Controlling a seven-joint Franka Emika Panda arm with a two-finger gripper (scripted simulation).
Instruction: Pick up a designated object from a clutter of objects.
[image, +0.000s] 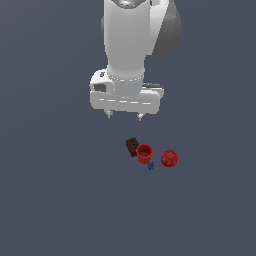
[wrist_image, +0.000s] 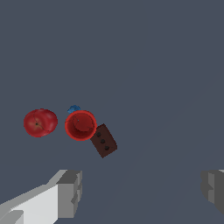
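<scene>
Four small things, red ribbed cup (image: 144, 153) upright

The red ribbed cup (image: 144, 153) stands upright with its mouth up on the plain grey-blue floor (image: 50, 200), and the other small things gather around it: the dark brown studded block (image: 132, 146) touches it on the exterior view's left and a little farther back, the tiny blue piece (image: 150, 165) lies just in front of its base, and the red apple-like ball (image: 169, 158) sits near it on the exterior view's right, apart from it. Above and behind the cup hangs the white arm's gripper (image: 125, 114), its two short fingertips spread wide and holding nothing, clear of all four things.
</scene>
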